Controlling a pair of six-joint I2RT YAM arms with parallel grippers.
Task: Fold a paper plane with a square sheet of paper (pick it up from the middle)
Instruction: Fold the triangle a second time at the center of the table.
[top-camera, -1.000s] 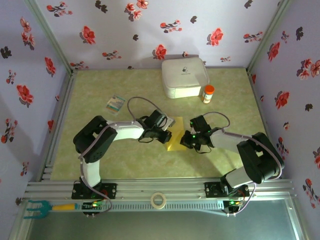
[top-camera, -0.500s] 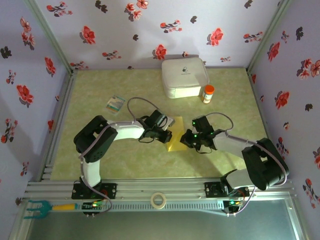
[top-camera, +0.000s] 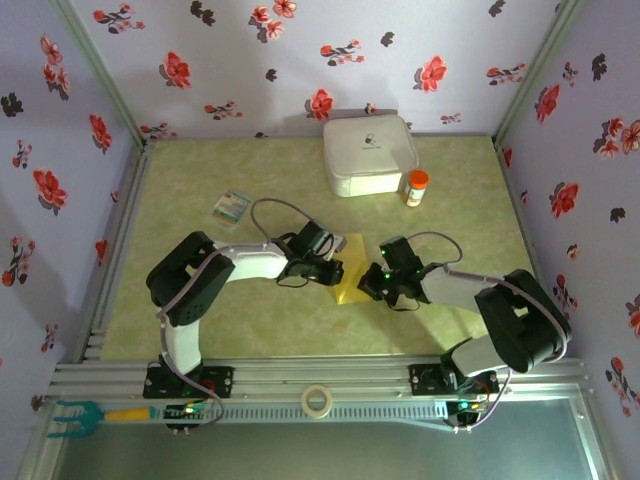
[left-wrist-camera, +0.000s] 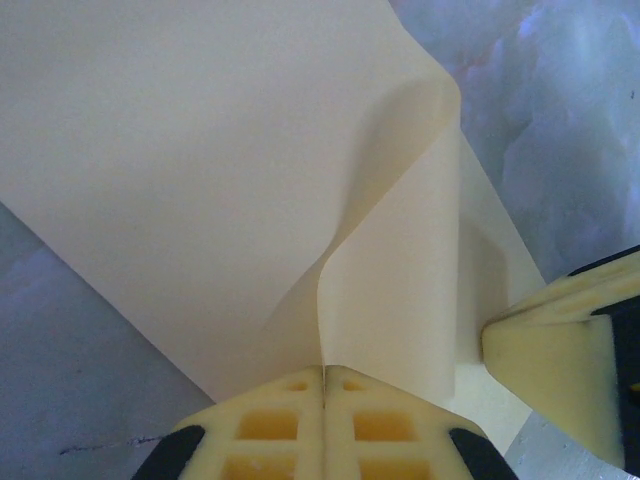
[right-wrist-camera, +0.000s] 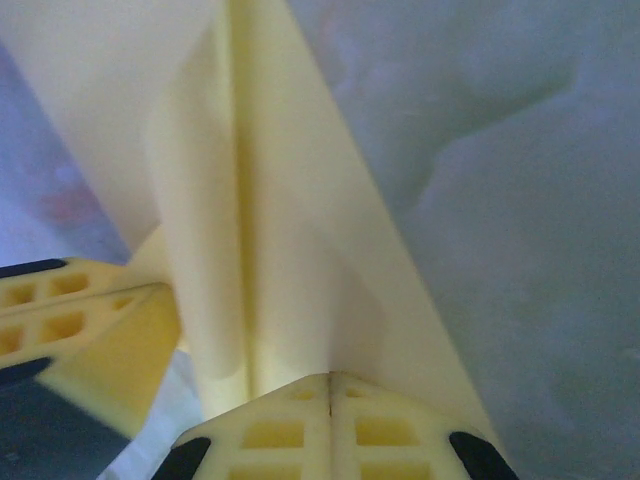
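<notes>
Both the left gripper (left-wrist-camera: 324, 382) and right gripper (right-wrist-camera: 330, 382) clamp the square sheet of paper (top-camera: 350, 281); wrist views reveal its raised fold. Overhead, upper centre, the logo on the white box (top-camera: 375, 165) is unreadable.

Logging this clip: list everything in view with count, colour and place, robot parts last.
sheet of paper: one, yellow, mid-table, bent, pinched between both hands
box: one, white, rounded, far side of the table
bottle: one, orange cap, beside the box's near right corner
card: one, teal and white, left of centre on the table
tape roll: one, pale, on the near rail between the arm bases
fork-shaped tool: one, teal head, yellow handle, near left corner
table: one, mottled green
left hand: one, yellow fingers, shut on the sheet
right hand: one, yellow fingers, shut on the sheet
</notes>
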